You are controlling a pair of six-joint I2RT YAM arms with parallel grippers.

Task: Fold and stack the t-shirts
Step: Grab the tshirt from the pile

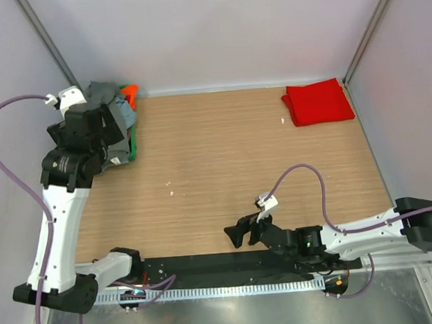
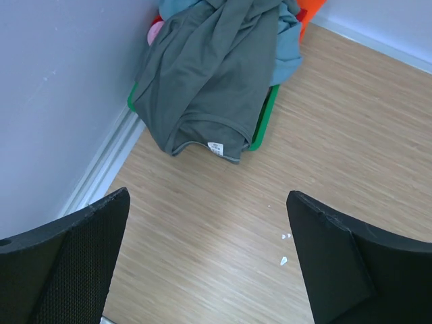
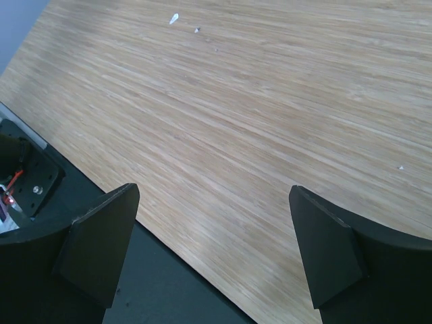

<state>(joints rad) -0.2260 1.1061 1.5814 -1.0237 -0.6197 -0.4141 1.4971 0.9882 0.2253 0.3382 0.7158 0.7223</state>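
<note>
A folded red t-shirt lies at the table's far right corner. A dark charcoal-grey t-shirt hangs over the rim of the green basket in the far left corner. Blue-grey, orange and pink cloth is heaped behind it. The pile also shows in the top view. My left gripper is open and empty above bare wood just in front of the basket. My right gripper is open and empty, low over the table's near edge; it also shows in the right wrist view.
Walls close in the table at the back and on both sides. A black strip runs along the near edge under the right gripper. Small white specks lie on the wood.
</note>
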